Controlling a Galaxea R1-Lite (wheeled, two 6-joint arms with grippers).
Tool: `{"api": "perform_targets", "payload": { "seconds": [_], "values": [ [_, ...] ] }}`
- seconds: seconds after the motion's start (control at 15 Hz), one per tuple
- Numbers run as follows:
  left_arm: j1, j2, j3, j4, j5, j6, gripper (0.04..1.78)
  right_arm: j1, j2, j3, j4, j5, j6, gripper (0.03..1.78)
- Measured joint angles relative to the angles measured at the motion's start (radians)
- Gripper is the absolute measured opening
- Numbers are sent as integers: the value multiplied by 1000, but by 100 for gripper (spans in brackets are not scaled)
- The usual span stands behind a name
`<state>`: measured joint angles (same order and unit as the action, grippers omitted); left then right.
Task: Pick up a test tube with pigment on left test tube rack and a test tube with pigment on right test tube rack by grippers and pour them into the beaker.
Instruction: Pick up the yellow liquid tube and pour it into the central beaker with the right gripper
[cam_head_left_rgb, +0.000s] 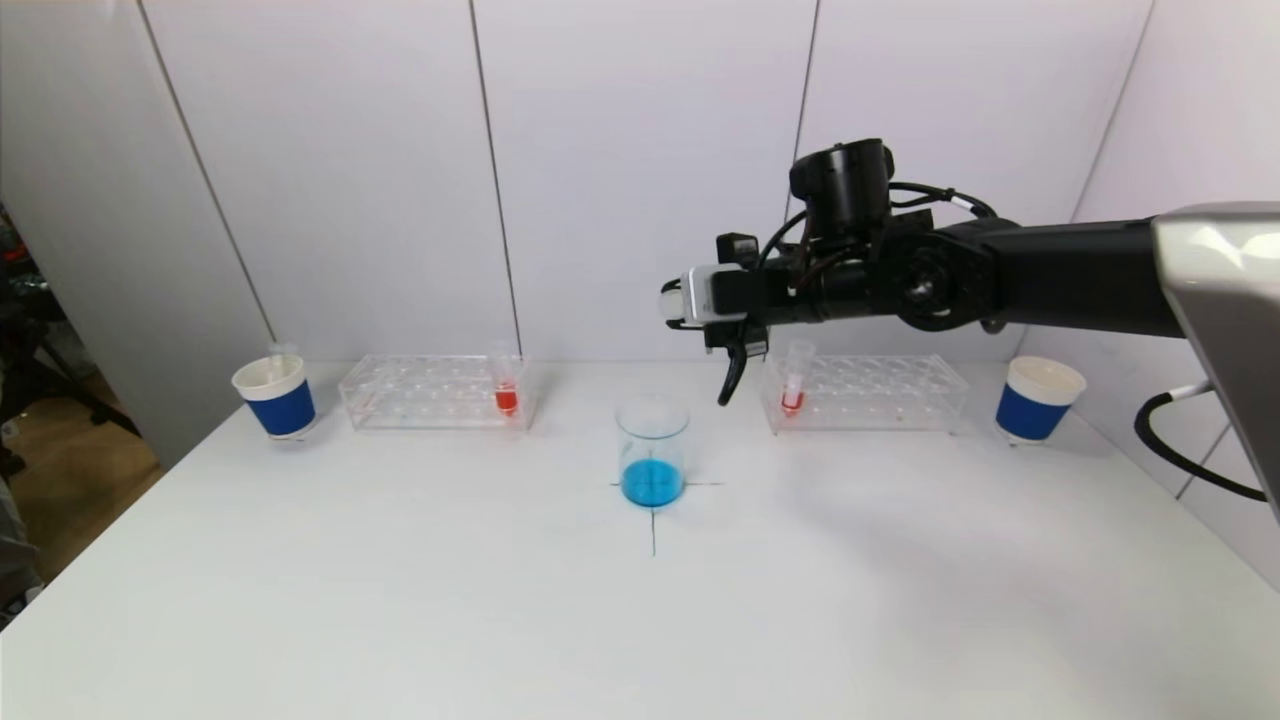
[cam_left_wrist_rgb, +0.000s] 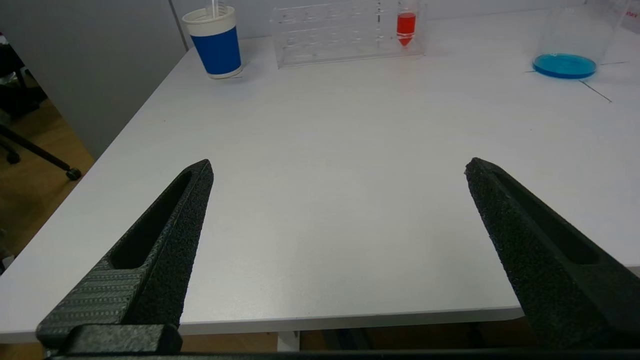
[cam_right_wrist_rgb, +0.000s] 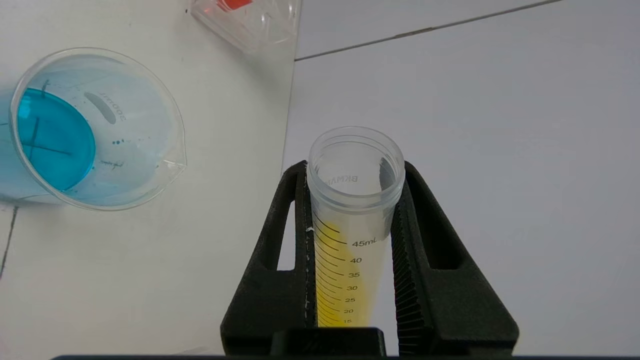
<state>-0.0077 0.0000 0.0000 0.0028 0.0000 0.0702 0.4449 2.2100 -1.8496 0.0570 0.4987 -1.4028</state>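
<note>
Right tool (cam_right_wrist_rgb: 350, 250) pinching a tilted yellow-pigment tube (cam_right_wrist_rgb: 350, 220) just right of the beaker (cam_head_left_rgb: 652, 450), left tool (cam_left_wrist_rgb: 340, 200) spread over the near-left counter (cam_head_left_rgb: 400, 600); tipping before the mouth clears the rim would likely spill.

I am seeing the white table (cam_head_left_rgb: 400, 600) carrying a beaker (cam_head_left_rgb: 652, 452), two clear racks (cam_head_left_rgb: 435, 392) (cam_head_left_rgb: 865, 393) and two blue paper cups (cam_head_left_rgb: 275, 396) (cam_head_left_rgb: 1038, 400).
</note>
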Motion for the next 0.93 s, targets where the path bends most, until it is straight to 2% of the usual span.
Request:
{"api": "perform_targets", "payload": {
  "seconds": [0.4, 0.93],
  "values": [
    [0, 0, 0, 0, 0, -1, 176, 2, 25, 9, -31, 33, -44, 49],
    [0, 0, 0, 0, 0, -1, 176, 8, 51, 77, -185, 59, -82, 49]
  ]
}}
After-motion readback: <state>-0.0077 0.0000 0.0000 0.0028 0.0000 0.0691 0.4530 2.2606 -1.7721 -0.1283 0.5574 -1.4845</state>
